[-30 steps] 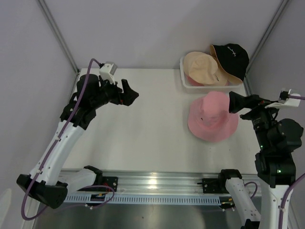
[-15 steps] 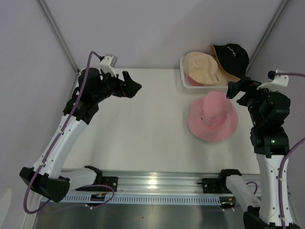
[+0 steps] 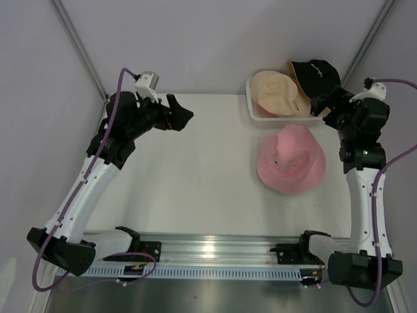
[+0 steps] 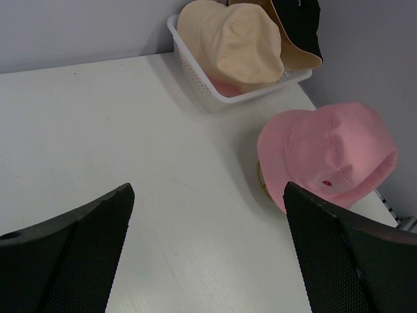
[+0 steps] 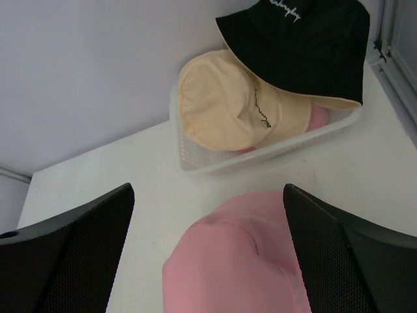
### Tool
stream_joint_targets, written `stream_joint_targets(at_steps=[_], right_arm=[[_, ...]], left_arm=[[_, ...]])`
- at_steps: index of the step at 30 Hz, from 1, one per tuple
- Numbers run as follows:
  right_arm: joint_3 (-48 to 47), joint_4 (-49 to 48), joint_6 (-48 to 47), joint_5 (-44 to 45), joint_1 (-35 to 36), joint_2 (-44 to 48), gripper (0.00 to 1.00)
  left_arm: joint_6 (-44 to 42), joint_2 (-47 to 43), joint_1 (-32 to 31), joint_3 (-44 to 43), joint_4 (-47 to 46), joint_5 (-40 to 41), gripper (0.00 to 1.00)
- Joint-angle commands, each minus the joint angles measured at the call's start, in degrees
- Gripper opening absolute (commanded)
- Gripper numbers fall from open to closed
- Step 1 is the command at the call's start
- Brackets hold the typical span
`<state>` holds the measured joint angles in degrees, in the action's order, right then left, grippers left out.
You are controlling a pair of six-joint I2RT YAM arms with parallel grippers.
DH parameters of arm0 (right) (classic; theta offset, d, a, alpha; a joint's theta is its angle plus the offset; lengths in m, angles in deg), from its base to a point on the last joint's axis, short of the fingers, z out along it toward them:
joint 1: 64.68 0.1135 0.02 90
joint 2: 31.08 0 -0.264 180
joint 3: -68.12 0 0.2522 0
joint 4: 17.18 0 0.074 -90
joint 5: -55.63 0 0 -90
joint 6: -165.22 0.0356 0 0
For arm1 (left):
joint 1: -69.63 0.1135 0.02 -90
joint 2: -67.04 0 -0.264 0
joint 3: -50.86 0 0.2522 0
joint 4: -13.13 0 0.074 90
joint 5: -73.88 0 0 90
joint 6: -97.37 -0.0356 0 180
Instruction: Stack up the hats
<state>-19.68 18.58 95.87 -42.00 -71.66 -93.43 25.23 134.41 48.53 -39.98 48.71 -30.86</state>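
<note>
A pink hat [image 3: 290, 160] sits crown up on the table right of centre, a sliver of gold stand [image 4: 260, 180] under its brim. A beige hat [image 3: 275, 92] and a black hat with white lettering [image 3: 317, 77] lie in the bin [image 3: 251, 107] at the back right. A second pink hat [image 5: 319, 117] peeks out beneath them. My left gripper [image 3: 179, 116] is open and empty, high over the back left. My right gripper [image 3: 329, 101] is open and empty, above the bin's right end and behind the pink hat [image 5: 260, 261].
The bin's white mesh wall [image 4: 195, 72] faces the table's middle. Grey enclosure walls [image 3: 215, 45] close the back and sides. A metal rail [image 3: 215, 251] with both arm bases runs along the near edge.
My right gripper has come down and swung back from beside the pink hat toward the bin. My left gripper has moved slightly back. The hats have not moved.
</note>
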Motion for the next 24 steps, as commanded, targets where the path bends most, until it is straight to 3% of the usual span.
stream_joint_targets(at_steps=[1,7,16,20,24], right_arm=[[-0.67,-5.91,3.0,-3.34,-3.03,1.35,0.99],[3.46,-8.19,6.86,-9.93,-9.71,0.47,0.99],[13.03,-11.62,6.43,-5.2,-10.42,3.2,1.0],[16.47,-12.59,6.69,-4.14,-10.94,1.88,1.0],[19.28,-13.74,7.04,-4.05,-11.12,2.31,0.99]], left_arm=[[-0.56,0.91,-0.26,-2.55,-2.57,-0.37,1.0],[-0.91,1.62,-0.69,-3.17,-2.22,-1.08,1.0],[1.81,-0.66,-3.06,1.05,-3.45,-1.78,0.99],[4.89,-2.42,-4.12,8.32,-7.83,-3.27,0.99],[6.91,-1.02,-5.96,10.63,-9.87,-4.42,0.94]])
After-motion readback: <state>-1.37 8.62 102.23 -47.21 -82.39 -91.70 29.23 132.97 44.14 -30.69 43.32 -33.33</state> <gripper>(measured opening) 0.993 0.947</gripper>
